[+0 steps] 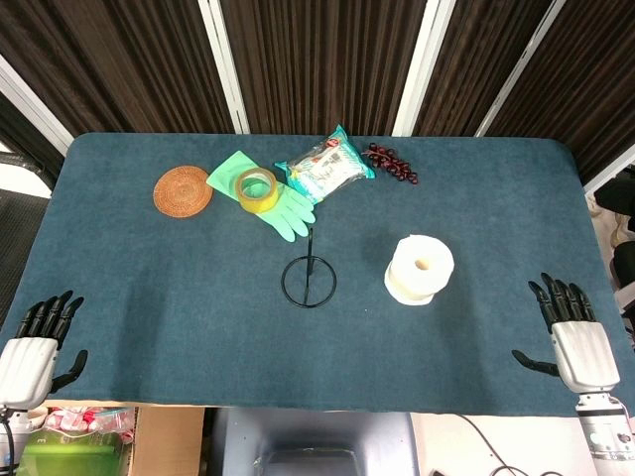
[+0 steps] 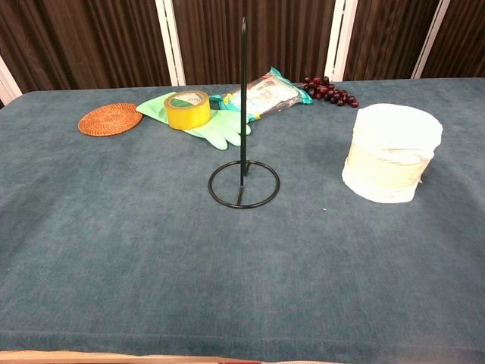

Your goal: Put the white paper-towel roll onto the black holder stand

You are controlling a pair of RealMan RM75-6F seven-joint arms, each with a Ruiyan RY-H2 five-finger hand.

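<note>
The white paper-towel roll [image 1: 420, 269] [image 2: 390, 152] stands on end on the blue table, right of centre, its hollow core facing up. The black holder stand [image 1: 309, 279] [image 2: 243, 178], a wire ring base with a thin upright rod, sits at the table's middle, a short way left of the roll. My left hand [image 1: 38, 347] hovers over the front left corner, fingers spread and holding nothing. At the front right edge my right hand [image 1: 572, 335] is likewise spread and empty, well right of the roll. Neither hand shows in the chest view.
At the back lie a woven round coaster [image 1: 183, 190], a green rubber glove [image 1: 268, 198] with a yellow tape roll [image 1: 257, 188] on it, a snack bag [image 1: 323, 169] and dark grapes [image 1: 393, 163]. A box with items [image 1: 79, 436] sits below the table's front left.
</note>
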